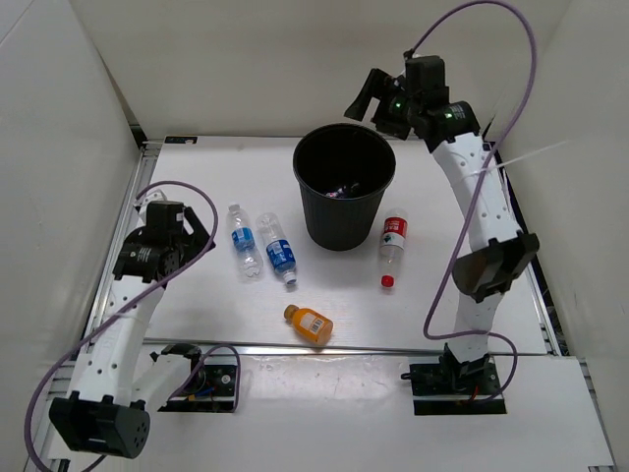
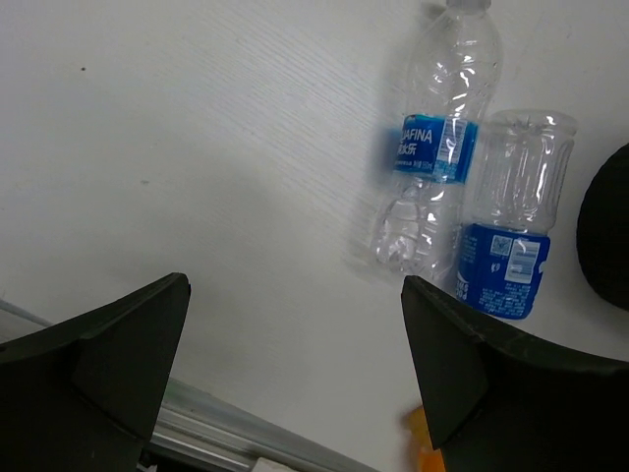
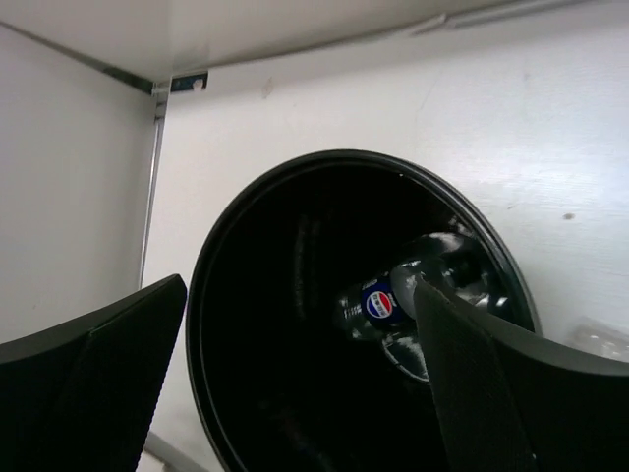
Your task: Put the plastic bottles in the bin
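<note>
Top external: high, behind near edge, looking down on whole table (image 1: 197, 187). Left wrist: well above tabletop, facing blue-labelled bottles (image 2: 437, 147) just ahead; same pair in top view. Right wrist: above bin (image 3: 275, 324), close, looking down inside; bin shared with top view.

- A white desk (image 1: 226, 315) with a faint grain fills the middle.
- Plain white walls (image 1: 256, 59) close it in on the left, back and right.
- A metal rail (image 1: 123, 258) runs along its left edge.
- The light is even.
</note>
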